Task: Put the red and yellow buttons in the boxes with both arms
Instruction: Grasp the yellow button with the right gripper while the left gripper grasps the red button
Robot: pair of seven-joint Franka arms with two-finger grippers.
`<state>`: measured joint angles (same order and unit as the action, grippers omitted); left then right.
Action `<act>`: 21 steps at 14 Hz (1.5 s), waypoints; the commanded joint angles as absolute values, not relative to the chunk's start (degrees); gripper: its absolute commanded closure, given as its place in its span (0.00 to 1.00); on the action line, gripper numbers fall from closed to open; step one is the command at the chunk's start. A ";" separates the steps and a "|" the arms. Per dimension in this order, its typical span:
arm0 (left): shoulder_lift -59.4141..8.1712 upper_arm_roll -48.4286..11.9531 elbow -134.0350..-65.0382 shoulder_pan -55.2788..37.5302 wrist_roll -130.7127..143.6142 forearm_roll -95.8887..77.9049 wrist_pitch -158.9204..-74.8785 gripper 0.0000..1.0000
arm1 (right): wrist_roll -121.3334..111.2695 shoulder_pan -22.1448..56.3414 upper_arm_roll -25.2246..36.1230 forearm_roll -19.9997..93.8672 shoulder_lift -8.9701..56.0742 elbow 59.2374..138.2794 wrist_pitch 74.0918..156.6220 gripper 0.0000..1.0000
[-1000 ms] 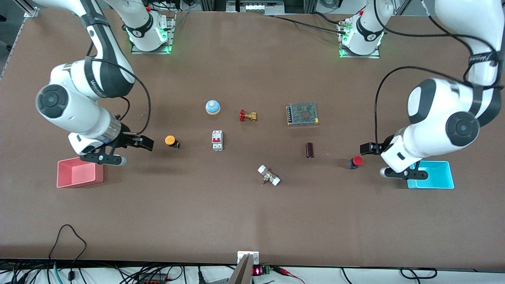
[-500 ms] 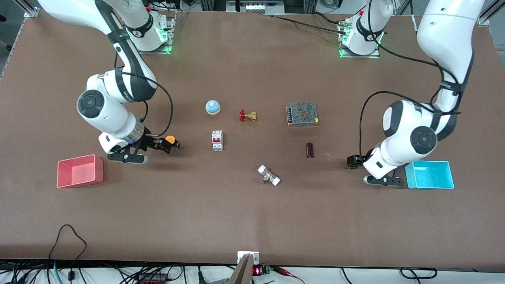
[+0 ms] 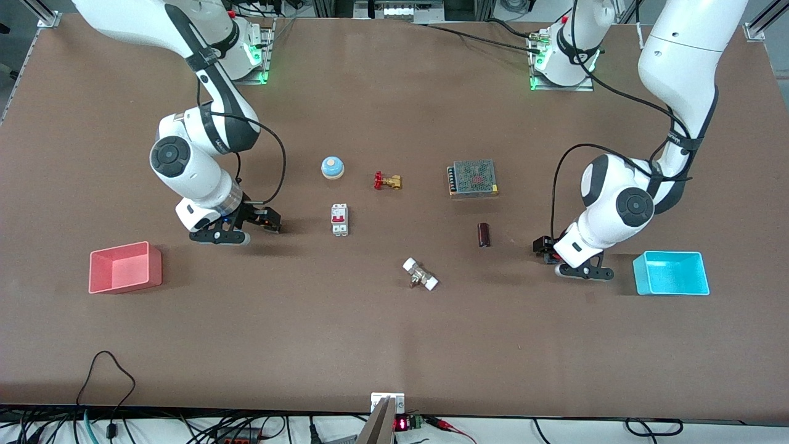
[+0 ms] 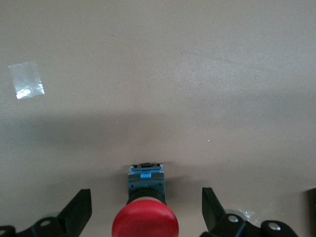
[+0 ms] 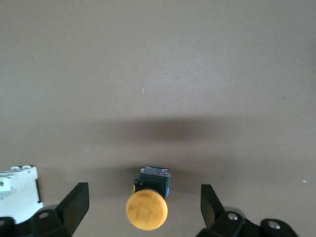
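The red button stands on the table between the open fingers of my left gripper, which do not touch it. In the front view that gripper is low over the button and hides it, beside the cyan blue box. The yellow button stands on the table, well below the open fingers of my right gripper. In the front view that gripper covers the yellow button. The pink-red box lies nearer the front camera, toward the right arm's end.
Mid-table lie a pale blue dome, a brass valve, a white breaker, a mesh-topped metal unit, a dark cylinder and a white fitting. The breaker's edge shows in the right wrist view.
Both arms swung in from over their boxes toward the middle. Each open gripper came down toward its button, which the gripper now hides in the front view.
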<state>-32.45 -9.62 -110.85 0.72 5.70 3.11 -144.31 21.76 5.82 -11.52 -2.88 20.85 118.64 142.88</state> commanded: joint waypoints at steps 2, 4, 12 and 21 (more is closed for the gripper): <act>-33.04 -8.96 -111.01 0.44 5.71 4.39 -145.46 0.33 | 24.60 6.15 -11.87 -6.59 22.23 119.36 144.49 0.00; -33.66 -8.96 -110.66 0.44 5.71 4.39 -145.46 0.55 | 25.48 6.15 -11.87 -6.85 23.11 119.36 145.63 0.00; -30.59 -8.61 -101.71 1.05 4.49 4.48 -133.20 0.71 | 25.49 6.50 -12.56 -7.03 24.70 119.35 146.78 0.00; -29.44 1.14 -93.08 3.41 -2.18 11.51 -122.25 0.70 | 24.70 6.42 -12.92 -7.21 24.61 120.41 146.43 0.48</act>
